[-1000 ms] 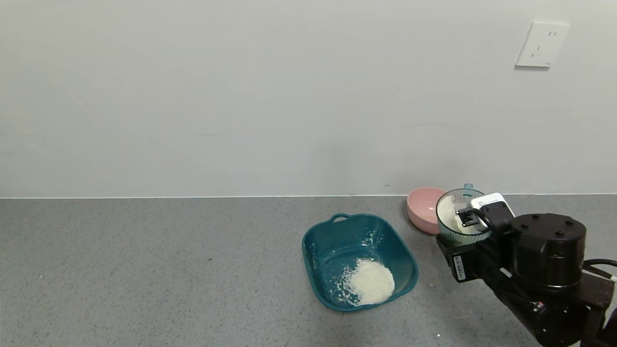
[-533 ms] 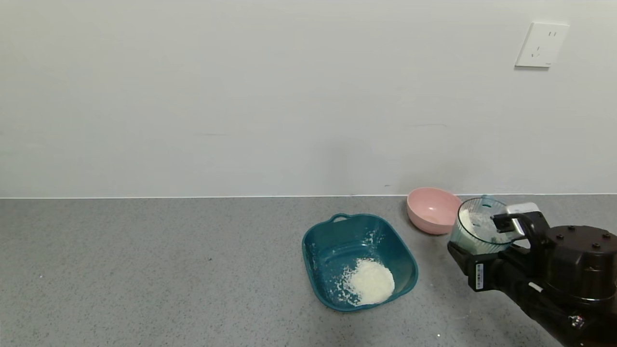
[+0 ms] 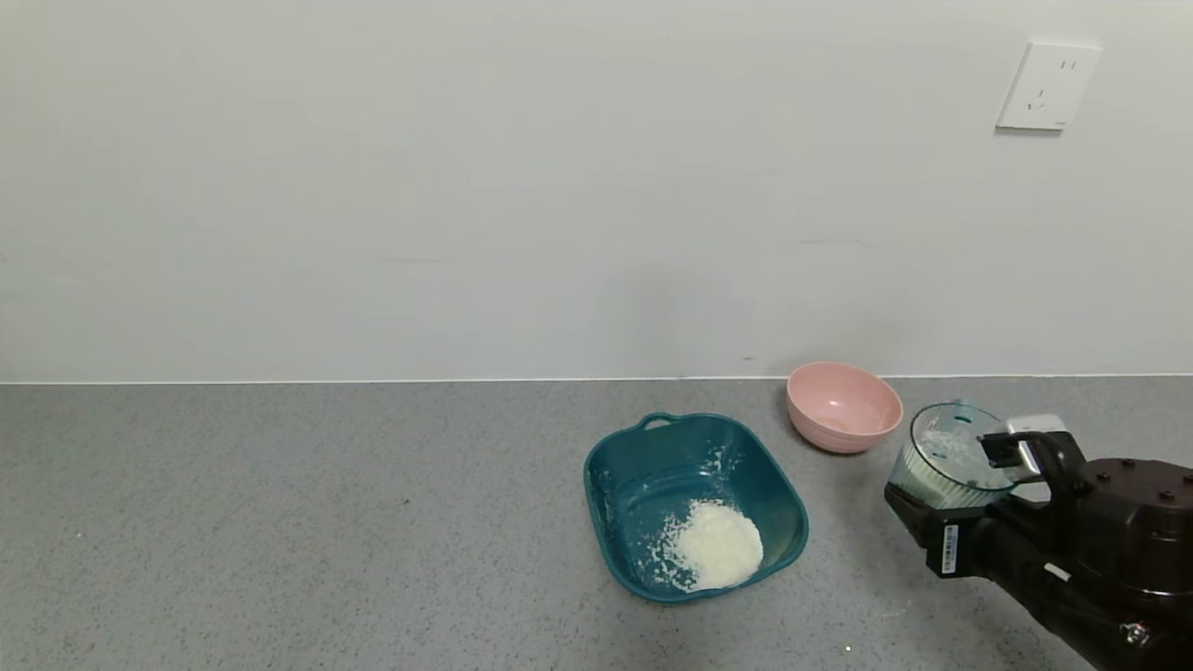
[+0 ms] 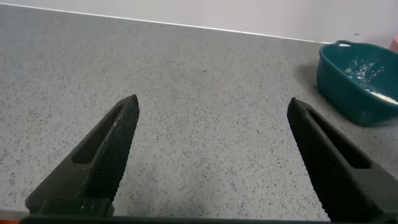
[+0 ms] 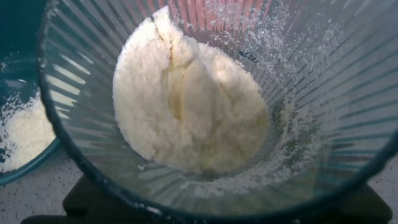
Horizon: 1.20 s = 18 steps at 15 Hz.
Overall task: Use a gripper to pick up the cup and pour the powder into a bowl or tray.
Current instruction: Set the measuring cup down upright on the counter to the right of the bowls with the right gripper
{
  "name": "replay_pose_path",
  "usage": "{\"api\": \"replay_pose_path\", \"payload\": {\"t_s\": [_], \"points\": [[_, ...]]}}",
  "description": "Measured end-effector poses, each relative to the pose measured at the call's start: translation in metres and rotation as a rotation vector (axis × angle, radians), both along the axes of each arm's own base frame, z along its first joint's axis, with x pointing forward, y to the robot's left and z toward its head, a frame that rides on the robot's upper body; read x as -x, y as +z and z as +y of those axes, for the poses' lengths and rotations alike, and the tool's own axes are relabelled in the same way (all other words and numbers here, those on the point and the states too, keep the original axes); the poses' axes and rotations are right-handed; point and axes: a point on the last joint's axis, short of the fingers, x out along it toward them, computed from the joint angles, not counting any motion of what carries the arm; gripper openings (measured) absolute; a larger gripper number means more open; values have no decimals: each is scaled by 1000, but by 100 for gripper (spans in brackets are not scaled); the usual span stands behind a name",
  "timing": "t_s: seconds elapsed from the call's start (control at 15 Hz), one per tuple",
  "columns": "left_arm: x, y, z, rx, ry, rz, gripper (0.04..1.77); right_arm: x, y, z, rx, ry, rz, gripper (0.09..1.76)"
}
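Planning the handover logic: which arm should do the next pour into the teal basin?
Right. Its tool already grips the cup with powder inside, beside the teal basin. The left tool is open and empty.

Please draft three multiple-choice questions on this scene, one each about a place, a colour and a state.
1. Where does the pink bowl sit?
A. inside the teal basin
B. near the wall, beside the teal basin
C. in the left gripper

2. What colour is the powder?
A. white
B. brown
C. green

3. How is the cup now?
A. empty on the counter
B. upside down
C. held by the right gripper, powder inside

Answers: 1 B, it stands apart from the teal basin. 2 A, both heaps are white. 3 C, the right wrist view shows powder in it.
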Motion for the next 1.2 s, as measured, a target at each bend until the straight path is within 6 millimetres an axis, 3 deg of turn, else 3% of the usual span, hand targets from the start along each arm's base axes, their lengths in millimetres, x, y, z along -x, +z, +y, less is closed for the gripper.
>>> {"api": "replay_pose_path", "payload": {"t_s": [1.2], "points": [[0,0,0,0,0,0,172,-18,-45,4,-50,-32,137,130]]}}
